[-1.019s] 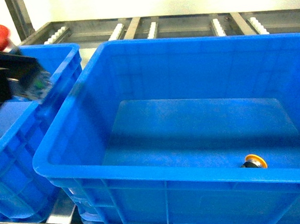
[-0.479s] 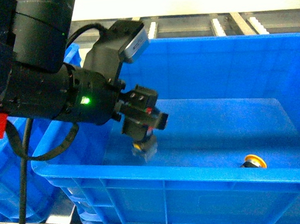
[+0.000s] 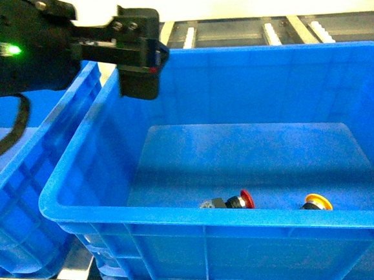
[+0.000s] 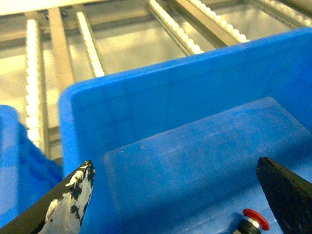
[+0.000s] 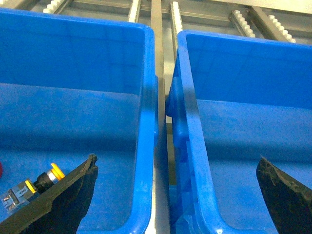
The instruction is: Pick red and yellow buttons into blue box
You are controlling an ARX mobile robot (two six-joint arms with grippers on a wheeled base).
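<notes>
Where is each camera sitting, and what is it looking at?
Head: rides on the robot, slanting down into the blue box; shows the left gripper above it, red button and yellow button inside.
Left wrist: on the left arm, looking down into that box; both fingertips show, spread apart.
Right wrist: on the right arm, over two crates; its fingertips show, spread apart.
Shared: head and left wrist both see the red button.

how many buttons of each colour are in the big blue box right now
red button: 1
yellow button: 1
total: 2, both lying on the floor of the blue box
</notes>
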